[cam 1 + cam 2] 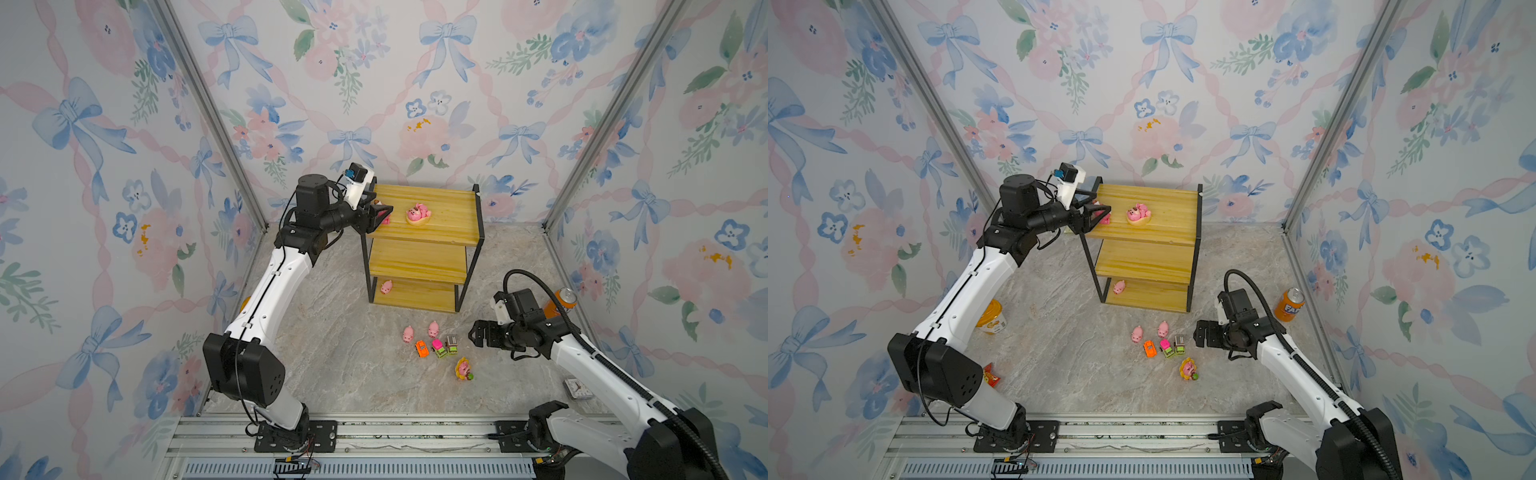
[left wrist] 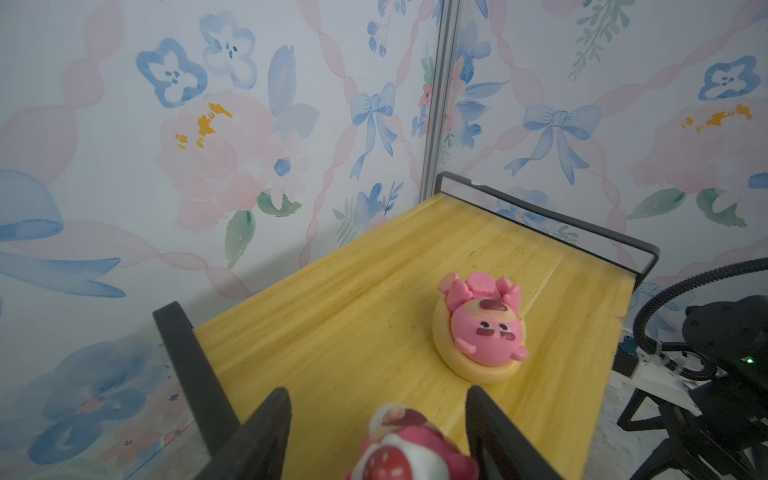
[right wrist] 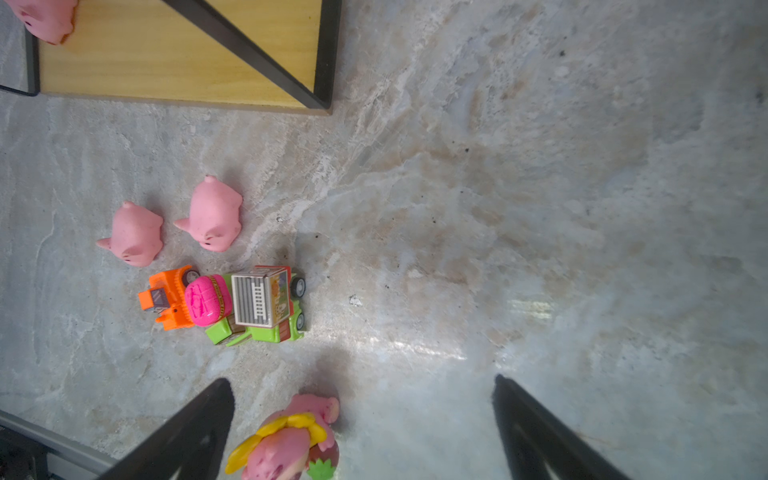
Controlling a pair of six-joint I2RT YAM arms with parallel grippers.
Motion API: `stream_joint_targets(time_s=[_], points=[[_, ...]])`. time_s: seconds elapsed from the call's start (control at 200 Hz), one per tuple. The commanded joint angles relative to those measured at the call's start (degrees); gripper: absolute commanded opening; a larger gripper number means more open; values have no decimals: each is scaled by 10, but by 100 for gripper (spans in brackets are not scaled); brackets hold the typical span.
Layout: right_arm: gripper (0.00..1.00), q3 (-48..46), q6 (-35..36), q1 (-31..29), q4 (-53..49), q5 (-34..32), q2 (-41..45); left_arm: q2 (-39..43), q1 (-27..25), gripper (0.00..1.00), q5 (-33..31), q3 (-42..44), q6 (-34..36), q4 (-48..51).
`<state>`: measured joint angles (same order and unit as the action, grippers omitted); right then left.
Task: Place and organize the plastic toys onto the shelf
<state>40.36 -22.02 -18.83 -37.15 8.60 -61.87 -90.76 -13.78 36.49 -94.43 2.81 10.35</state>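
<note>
The left wrist view shows left fingers [image 2: 262,436] straddling a bear [image 2: 399,453].

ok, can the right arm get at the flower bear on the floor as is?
Probably yes: right tool hangs open close to the bear, nothing covering it; the cars sit near but apart.

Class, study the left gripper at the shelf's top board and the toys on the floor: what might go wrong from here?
1. The bear figurine stands between the fingers of the open left gripper, near the edge of the top board; pulling back carelessly might snag it and tip it off.
2. The three mini cars sit bunched together; the wide jaws of the right gripper may shove neighbours when taking one.
</note>
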Motion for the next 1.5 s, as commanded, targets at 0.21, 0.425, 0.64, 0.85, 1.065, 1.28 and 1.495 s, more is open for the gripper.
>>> stream_joint_targets(time_s=[0.21,0.425,0.64,0.85,1.065,1.28,1.495], points=[[99,-7,2,4,-2,0,11,23,-4,63,-15,17,-23,-6],[99,-8,1,4,-1,-2,11,15,-5,54,-8,11,-26,-5],[99,-7,1,4,-3,-3,9,12,-5,46,-5,8,-23,-5],[99,-7,0,4,-3,-6,9,5,-5,41,11,3,-15,-6],[100,-6,-1,4,-5,-8,8,-5,-5,33,37,-3,-13,-6],[100,-6,-1,4,-5,-9,8,-9,-5,33,57,-6,3,-6],[100,-4,0,4,-7,-8,4,-15,-4,34,90,-16,32,-6]])
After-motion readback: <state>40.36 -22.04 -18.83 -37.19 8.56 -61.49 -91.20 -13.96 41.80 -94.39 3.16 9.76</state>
